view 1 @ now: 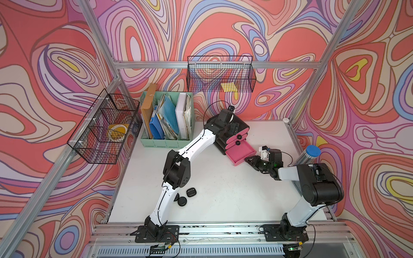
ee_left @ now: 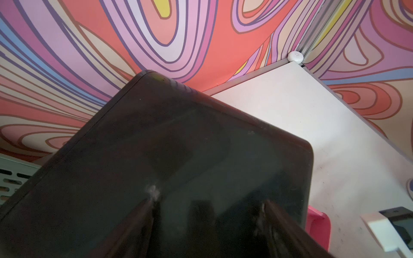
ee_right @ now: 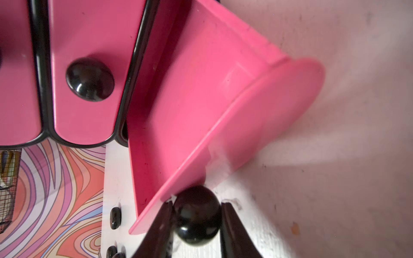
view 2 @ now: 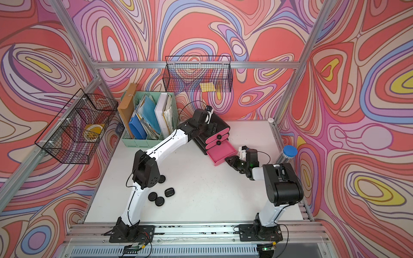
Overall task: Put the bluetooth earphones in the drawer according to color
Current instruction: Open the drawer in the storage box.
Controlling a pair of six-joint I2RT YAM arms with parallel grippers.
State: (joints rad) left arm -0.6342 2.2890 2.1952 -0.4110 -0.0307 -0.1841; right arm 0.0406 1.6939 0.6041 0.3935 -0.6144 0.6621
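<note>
Glossy black drawer cabinet (view 1: 242,125), pink fronts, stands at worktop (view 1: 223,189) rear; bottom drawer (view 1: 242,150) pulled out, bare pink floor showing; right gripper (ee_right: 196,204) pinches its ball knob (ee_right: 196,220), left gripper (ee_left: 207,201) spread atop cabinet; black earphone cases (view 1: 182,200) lie on worktop.

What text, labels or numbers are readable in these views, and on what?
None readable in any view.
Yellow disc: possible markings, too small to read.
Papers and folders in the mint-green file organizer: print too small to read.
Yellow note: looks blank.
Drawer cabinet, pink fronts, black knob: plain, no label.
</note>
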